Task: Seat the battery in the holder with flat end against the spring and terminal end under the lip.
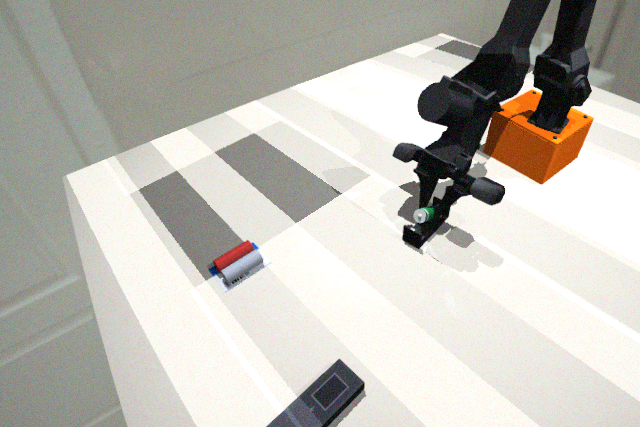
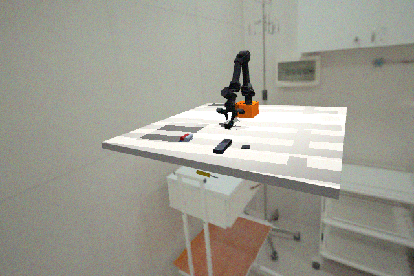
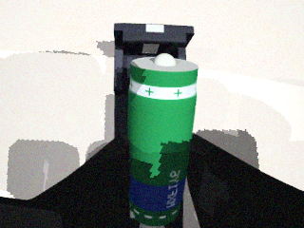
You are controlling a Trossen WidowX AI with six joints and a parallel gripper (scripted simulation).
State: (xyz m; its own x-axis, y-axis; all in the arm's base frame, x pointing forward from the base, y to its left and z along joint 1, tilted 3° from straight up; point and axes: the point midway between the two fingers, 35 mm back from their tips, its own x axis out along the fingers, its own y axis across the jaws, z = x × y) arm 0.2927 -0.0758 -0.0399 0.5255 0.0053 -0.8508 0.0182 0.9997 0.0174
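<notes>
The green battery [image 1: 429,214] [image 3: 161,119] is between the fingers of my gripper [image 1: 435,206] [image 3: 157,143], which is shut on it. Its silver terminal end points toward the lip end of the black holder [image 1: 413,236] [image 2: 228,127] [image 3: 154,37]. That end is raised above the holder floor, so the battery looks tilted. In the wrist view the terminal nub shows just before the lip wall, not under the lip. The blue-banded flat end is low between the fingers. The spring and its contact with the flat end are hidden.
A red cylinder [image 1: 235,255] [image 2: 184,137] and a grey one [image 1: 242,264] [image 2: 189,137] lie together to the left. A dark remote-like device [image 1: 338,383] [image 2: 222,146] lies in front. A small dark flat piece [image 2: 245,147] lies beside it. The arm's orange base [image 1: 522,153] [image 2: 250,110] stands behind.
</notes>
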